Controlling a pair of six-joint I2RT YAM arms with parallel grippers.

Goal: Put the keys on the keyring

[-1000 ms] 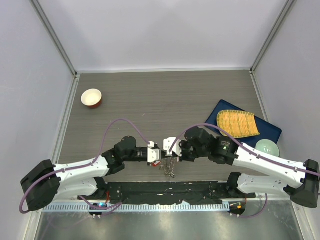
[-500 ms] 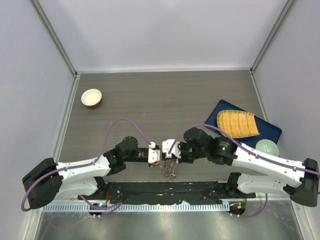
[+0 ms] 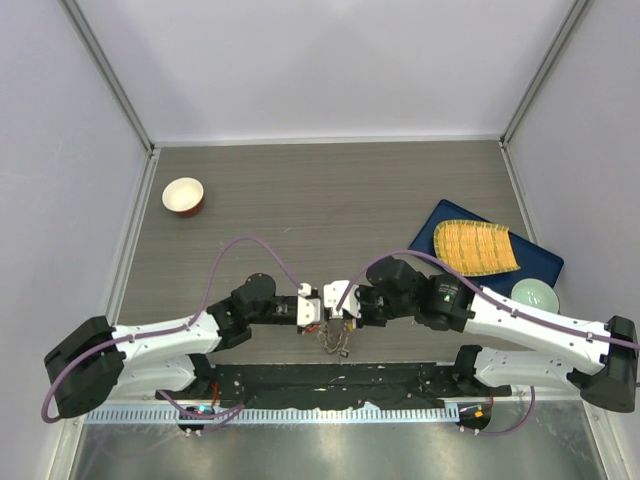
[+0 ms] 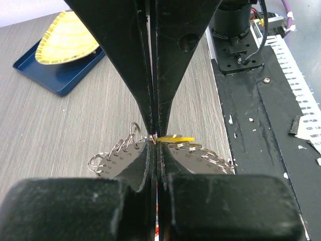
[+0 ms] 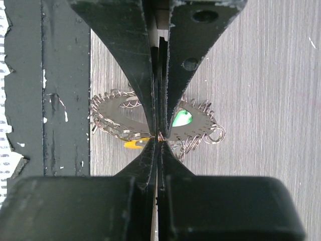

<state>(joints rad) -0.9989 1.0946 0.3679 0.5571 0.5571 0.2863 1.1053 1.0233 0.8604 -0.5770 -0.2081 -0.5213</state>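
We see the flat grey metal keyring [image 5: 114, 119] with its toothed, gear-like rim above the near edge of the grey wood-grain worktop [image 3: 330, 200]. It is about midway along that edge, just beside the black mounting plate [image 3: 400, 385] that carries the arm bases. Small silver wire loops [image 4: 123, 148] stand along its rim.

Both arms reach inward and meet directly above it. The left gripper [image 4: 154, 136] has its two black fingers pressed flat together with no gap. Their tips come down at the rim of the keyring, right beside a yellow plastic tag [image 4: 175, 138]. A tiny glint of metal sits at the tips, but we cannot tell whether anything is truly pinched there.

The right gripper [image 5: 159, 134] is likewise fully closed, its fingers meeting over the middle of the keyring. A green plastic tag [image 5: 181, 119] lies on one side of them and the yellow plastic tag on the other. This gripper has hold of the keyring. The key blades themselves are too small for us to make out.

Elsewhere, a round red-and-white bowl [image 3: 183, 196] stands near the left edge, toward the far left corner. A blue rectangular tray [image 3: 540, 262] lies at the right edge and carries a yellow ribbed plate [image 3: 475, 247]. A pale green bowl [image 3: 533, 296] sits at the tray's near right corner.
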